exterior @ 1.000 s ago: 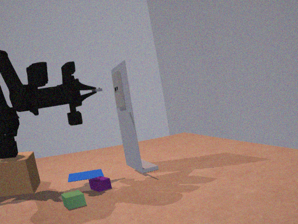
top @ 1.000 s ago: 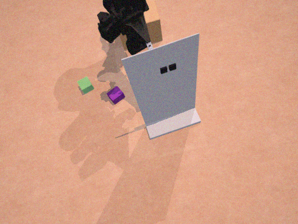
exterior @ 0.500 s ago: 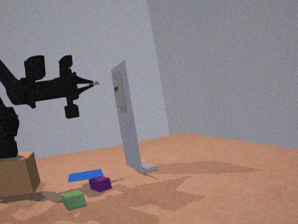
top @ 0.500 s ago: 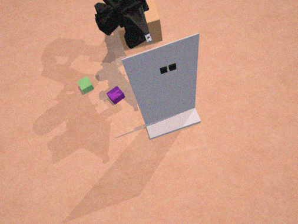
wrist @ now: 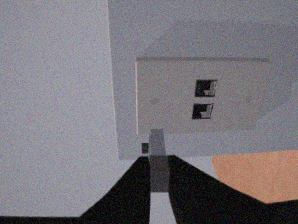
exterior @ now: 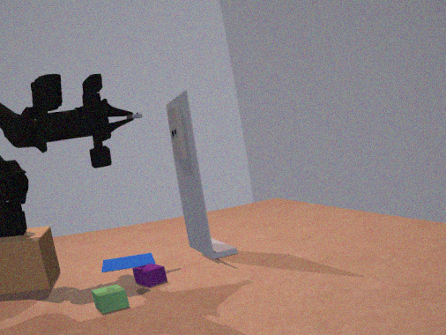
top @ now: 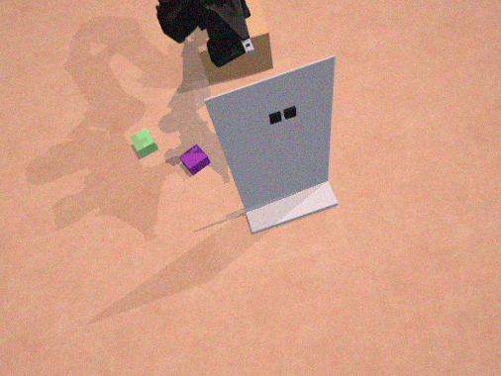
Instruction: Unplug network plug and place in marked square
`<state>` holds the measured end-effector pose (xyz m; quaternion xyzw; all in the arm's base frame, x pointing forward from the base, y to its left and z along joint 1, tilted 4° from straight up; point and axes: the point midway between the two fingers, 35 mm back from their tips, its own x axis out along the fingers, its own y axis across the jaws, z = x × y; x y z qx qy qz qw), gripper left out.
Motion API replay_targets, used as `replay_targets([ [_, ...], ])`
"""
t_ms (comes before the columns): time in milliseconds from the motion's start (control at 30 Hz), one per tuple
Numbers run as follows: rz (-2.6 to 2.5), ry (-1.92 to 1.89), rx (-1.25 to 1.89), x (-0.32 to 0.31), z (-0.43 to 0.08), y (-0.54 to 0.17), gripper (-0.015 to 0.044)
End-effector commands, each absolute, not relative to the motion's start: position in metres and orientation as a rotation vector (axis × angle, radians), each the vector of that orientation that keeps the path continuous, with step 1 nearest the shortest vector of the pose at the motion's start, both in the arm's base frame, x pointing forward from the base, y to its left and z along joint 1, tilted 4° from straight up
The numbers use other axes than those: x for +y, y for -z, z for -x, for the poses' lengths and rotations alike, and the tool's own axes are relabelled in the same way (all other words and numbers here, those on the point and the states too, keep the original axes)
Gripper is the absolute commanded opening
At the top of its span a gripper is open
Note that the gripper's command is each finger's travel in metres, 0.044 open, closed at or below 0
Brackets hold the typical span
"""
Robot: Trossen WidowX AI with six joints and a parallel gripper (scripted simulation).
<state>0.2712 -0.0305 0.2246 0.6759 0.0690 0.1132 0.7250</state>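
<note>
This is looking like a robot test bench in a bare grey-walled room, perhaps a lab. A black robot arm (top: 223, 30) (exterior: 70, 125) is standing on a wooden block (top: 238, 66) (exterior: 22, 266) at the left of the exterior view. An upright panel (top: 287, 143) (exterior: 196, 189) (wrist: 125, 100) with sockets (wrist: 204, 99) is rising from the desk (top: 371, 297) (exterior: 353, 247) (wrist: 255, 172), and small coloured blocks are lying near a blue square (exterior: 128, 262).
</note>
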Motion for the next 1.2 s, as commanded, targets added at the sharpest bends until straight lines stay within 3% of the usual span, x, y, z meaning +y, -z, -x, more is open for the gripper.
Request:
replay_targets([
  [0, -1.493, -0.254, 0.155, -0.028, -0.267, -0.230, 0.0000],
  [1167, -1.621, 0.321, 0.495, -0.001, -0.282, -0.094, 0.0000],
])
